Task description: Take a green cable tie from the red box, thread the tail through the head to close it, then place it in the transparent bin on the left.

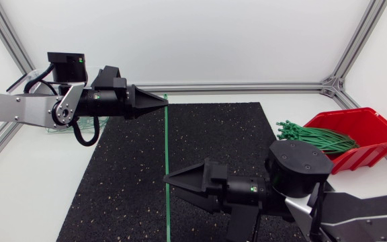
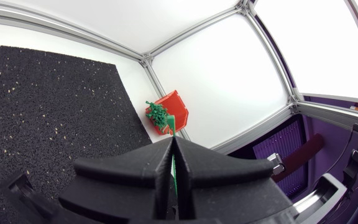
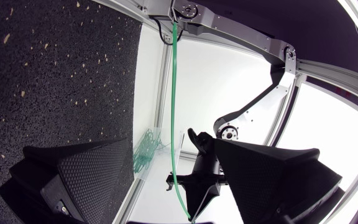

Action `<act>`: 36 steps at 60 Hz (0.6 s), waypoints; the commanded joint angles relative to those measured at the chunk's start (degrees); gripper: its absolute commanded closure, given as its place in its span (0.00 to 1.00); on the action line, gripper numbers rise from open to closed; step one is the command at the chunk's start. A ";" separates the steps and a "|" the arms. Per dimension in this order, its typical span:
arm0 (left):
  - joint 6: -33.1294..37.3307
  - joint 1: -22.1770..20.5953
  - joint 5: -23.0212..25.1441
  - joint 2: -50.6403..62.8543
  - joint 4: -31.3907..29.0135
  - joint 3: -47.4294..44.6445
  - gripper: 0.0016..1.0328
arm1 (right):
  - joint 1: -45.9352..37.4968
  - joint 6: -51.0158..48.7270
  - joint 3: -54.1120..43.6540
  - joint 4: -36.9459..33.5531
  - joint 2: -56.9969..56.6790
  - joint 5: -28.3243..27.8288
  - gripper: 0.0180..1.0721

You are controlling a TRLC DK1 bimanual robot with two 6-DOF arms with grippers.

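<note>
From above, the left claw (image 1: 164, 99) pinches one end of a green cable tie (image 1: 166, 141) stretched over the black mat (image 1: 126, 181) toward the spread right claw (image 1: 168, 184); in the left wrist view that claw is clamped tight on it; in the right wrist view it runs through the other's wide gap

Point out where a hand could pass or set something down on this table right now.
Free: the mat between the cable tie and the red box, and the mat's near-left corner below the left gripper. Crowded: along the tie, pinched by the left gripper, with the right gripper open around it.
</note>
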 commanded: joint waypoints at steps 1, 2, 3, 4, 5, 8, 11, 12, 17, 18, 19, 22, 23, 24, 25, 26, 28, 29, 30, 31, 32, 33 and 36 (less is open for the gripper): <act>-0.98 0.15 1.13 1.11 0.56 1.78 0.97 | 0.77 -1.25 -1.50 1.19 1.04 -0.93 0.04; -0.98 0.24 1.04 1.11 0.56 1.78 0.97 | 0.86 -1.25 -1.59 1.19 1.04 -1.02 0.04; -0.98 0.33 1.13 1.11 0.56 1.78 0.97 | 1.04 -1.25 -1.67 1.19 1.12 -1.11 0.04; -0.98 0.33 1.13 1.11 0.56 1.78 0.97 | 1.21 -1.25 -1.76 1.27 1.21 -1.11 0.04; -0.98 0.41 1.13 1.11 0.56 1.78 0.97 | 1.39 -1.25 -1.85 1.45 1.30 -1.11 0.04; -0.89 0.50 1.13 1.11 0.56 1.78 0.97 | 1.83 -1.07 -1.94 1.45 1.39 -1.46 0.04; -0.89 0.50 1.13 1.11 0.56 1.78 0.97 | 2.18 -1.07 -2.11 1.71 1.56 -2.08 0.04; -0.89 0.50 1.04 1.11 0.56 1.70 0.97 | 2.27 -1.07 -2.29 1.71 1.65 -2.34 0.04; -0.80 0.50 1.04 1.20 0.56 1.61 0.97 | 2.88 -1.07 -2.55 1.89 2.44 -3.40 0.04; -0.80 0.50 1.04 1.20 0.56 1.61 0.97 | 2.97 -1.07 -2.64 1.89 2.53 -3.48 0.04; -0.80 0.50 1.04 1.20 0.56 1.61 0.97 | 3.06 -1.07 -2.64 1.89 2.62 -3.57 0.04; -0.80 0.50 1.04 1.28 0.56 1.61 0.97 | 3.24 -1.34 -2.73 1.98 2.71 -3.75 0.04; -0.80 0.50 1.04 1.28 0.56 1.61 0.97 | 3.24 -1.51 -2.82 1.98 2.71 -4.01 0.04; -0.80 0.50 1.04 1.28 0.56 1.70 0.97 | 3.24 -1.60 -2.82 1.98 2.79 -4.36 0.04; -0.80 0.50 1.13 1.28 0.56 1.70 0.97 | 3.15 -1.69 -2.90 1.98 3.06 -4.63 0.04; -0.80 0.59 1.04 1.28 0.56 1.70 0.97 | 3.06 -1.86 -2.99 2.06 3.23 -4.98 0.04; -0.80 0.59 1.13 1.28 0.56 1.61 0.97 | 2.88 -1.86 -3.17 2.15 3.58 -5.50 0.04; -0.80 0.59 1.13 1.28 0.56 1.61 0.97 | 2.80 -1.86 -3.17 2.24 3.76 -5.59 0.04; -0.80 0.68 1.13 1.28 0.56 1.61 0.97 | 2.80 -1.86 -3.17 2.24 3.94 -5.59 0.04; -0.80 0.68 1.13 1.28 0.56 1.61 0.97 | 2.80 -1.86 -3.17 2.33 4.02 -5.68 0.04; -0.80 0.77 1.13 1.28 0.56 1.52 0.97 | 2.71 -1.86 -3.17 2.33 4.02 -5.68 0.04; -0.72 0.77 1.13 1.28 0.56 1.52 0.97 | 2.71 -1.86 -3.17 2.33 4.02 -5.68 0.04; -0.72 0.94 1.31 1.28 0.56 1.52 0.97 | 2.71 -1.78 -2.99 2.33 3.85 -5.68 0.04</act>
